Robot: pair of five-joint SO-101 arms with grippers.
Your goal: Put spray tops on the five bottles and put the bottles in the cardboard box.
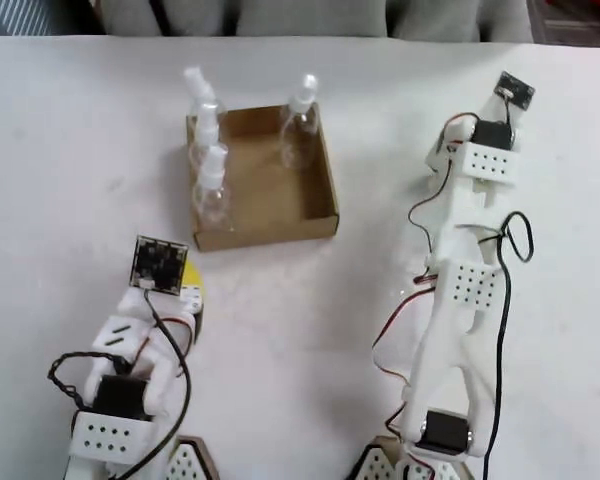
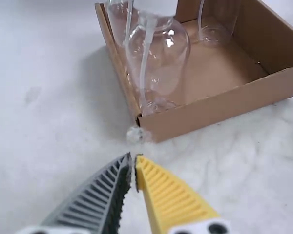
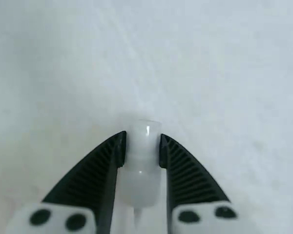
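Observation:
The cardboard box (image 1: 315, 215) stands open at the table's far middle. Clear bottles with white spray tops stand inside: three along one wall (image 1: 211, 180) and one (image 1: 300, 125) at the opposite wall. In the left wrist view the nearest bottle (image 2: 158, 53) stands at the box's front corner (image 2: 141, 122). My left gripper (image 2: 133, 159), grey and yellow, is shut on nothing, a short way in front of that corner over bare table. My right gripper (image 3: 141, 139) is shut on a white spray top (image 3: 142, 161), low over bare table to the right of the box.
The right arm (image 1: 465, 290) stretches far up the table's right side with loose red and black cables. The left arm (image 1: 130, 380) sits folded near the front left. White table lies between the arms and in front of the box.

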